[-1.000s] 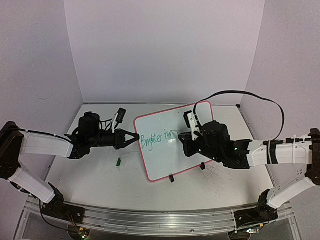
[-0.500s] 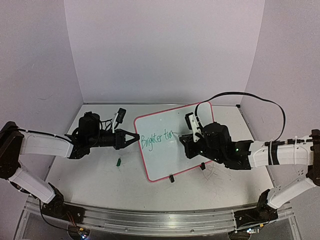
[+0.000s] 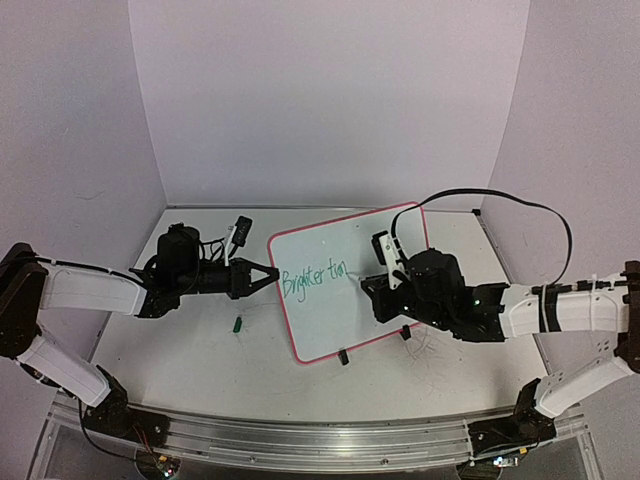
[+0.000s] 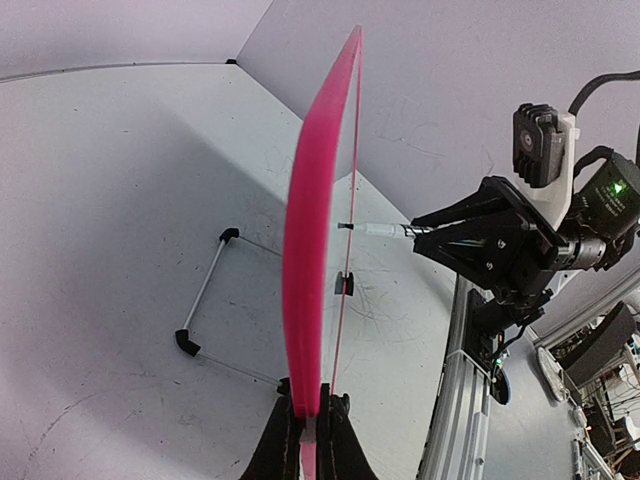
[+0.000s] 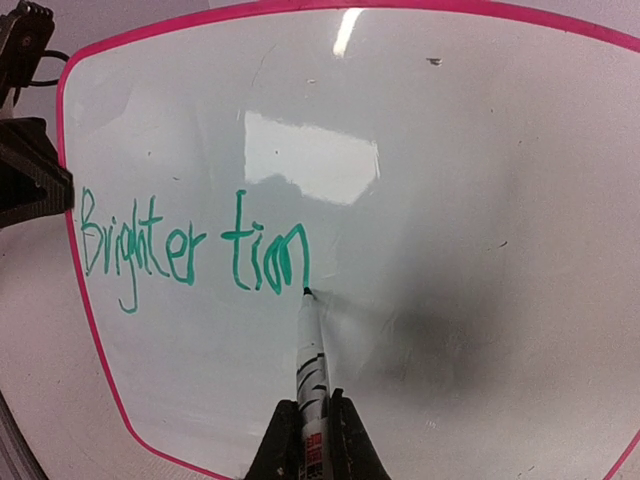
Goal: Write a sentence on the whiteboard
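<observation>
The whiteboard (image 3: 335, 325), white with a pink frame, stands tilted at the table's middle. My left gripper (image 3: 272, 272) is shut on its left edge; in the left wrist view the pink edge (image 4: 310, 250) rises straight out of my left gripper (image 4: 310, 412). The sentence (image 5: 190, 250) reads "Brighter tim" in green, also visible from above as the sentence (image 3: 312, 278). My right gripper (image 5: 312, 412) is shut on a white marker (image 5: 311, 365), whose tip touches the whiteboard (image 5: 460, 200) at the end of the "m". From above, my right gripper (image 3: 374, 284) is in front of the board's right half.
A small green cap (image 3: 237, 323) lies on the table left of the board. The board's black feet (image 3: 343, 357) rest near the front, and a wire stand (image 4: 205, 300) shows behind it. White walls enclose the back and sides. A metal rail (image 3: 300, 440) runs along the near edge.
The green writing has grown from "ti" to "tim". My right gripper with the marker has shifted slightly down the board. The left arm has held still.
</observation>
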Controlling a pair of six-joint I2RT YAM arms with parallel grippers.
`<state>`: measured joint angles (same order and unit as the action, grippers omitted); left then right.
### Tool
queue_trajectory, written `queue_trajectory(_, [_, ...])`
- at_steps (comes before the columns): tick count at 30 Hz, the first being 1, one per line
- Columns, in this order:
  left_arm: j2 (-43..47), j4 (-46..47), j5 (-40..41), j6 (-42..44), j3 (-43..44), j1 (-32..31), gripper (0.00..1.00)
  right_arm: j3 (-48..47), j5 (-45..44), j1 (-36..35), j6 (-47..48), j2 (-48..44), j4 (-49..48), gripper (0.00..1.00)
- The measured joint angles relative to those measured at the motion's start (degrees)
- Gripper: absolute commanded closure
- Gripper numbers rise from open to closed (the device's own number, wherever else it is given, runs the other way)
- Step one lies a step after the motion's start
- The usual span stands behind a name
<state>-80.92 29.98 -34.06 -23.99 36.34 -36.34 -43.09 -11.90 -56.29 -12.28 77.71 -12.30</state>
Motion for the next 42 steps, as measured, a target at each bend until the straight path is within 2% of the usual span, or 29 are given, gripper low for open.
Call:
queue_trajectory(10, [0.02, 0.01, -0.04, 0.02, 0.00, 0.00, 1.00, -0.02, 0.00, 0.39, 0.70, -2.62, -0.97, 1.00])
queue_trajectory(31, [0.19, -0.13, -0.02, 0.04, 0.00, -0.09, 1.00, -0.04, 0.76, 0.79, 1.25, -0.42, -1.00, 1.00])
queue_trajectory(42, [0.26, -0.22, 0.04, 0.02, 0.00, -0.09, 1.00, -0.04, -1.56, 0.76, 0.36, -0.41, -0.94, 1.00])
